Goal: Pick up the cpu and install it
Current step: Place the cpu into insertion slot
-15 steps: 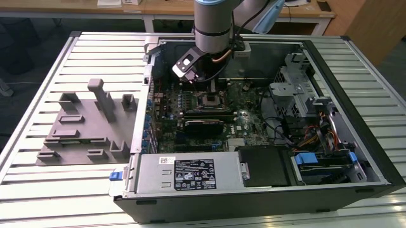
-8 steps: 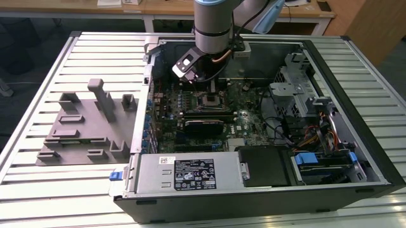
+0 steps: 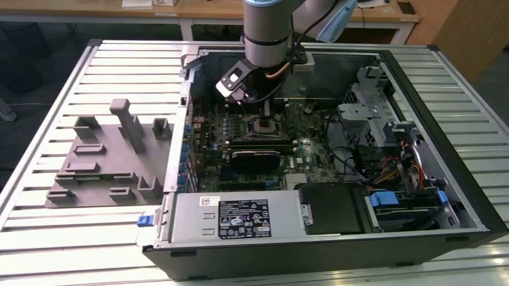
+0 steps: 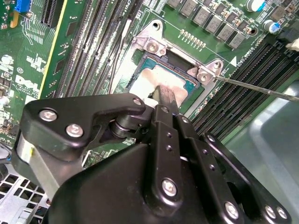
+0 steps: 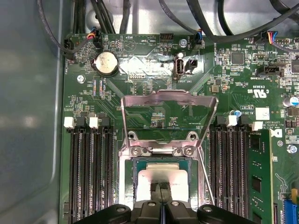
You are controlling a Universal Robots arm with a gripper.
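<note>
Now we see our gripper (image 5: 161,187) clenched empty, its tip over the cpu (image 5: 145,179) lying in the open socket (image 5: 125,177).

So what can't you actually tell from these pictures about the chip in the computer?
Part of the cpu: the gripper covers it in both wrist views, so full seating is unclear.
The socket in the exterior view: too small to see what lies in it.
The lever in the second wrist view: its end is cut off by the picture's edge.
</note>
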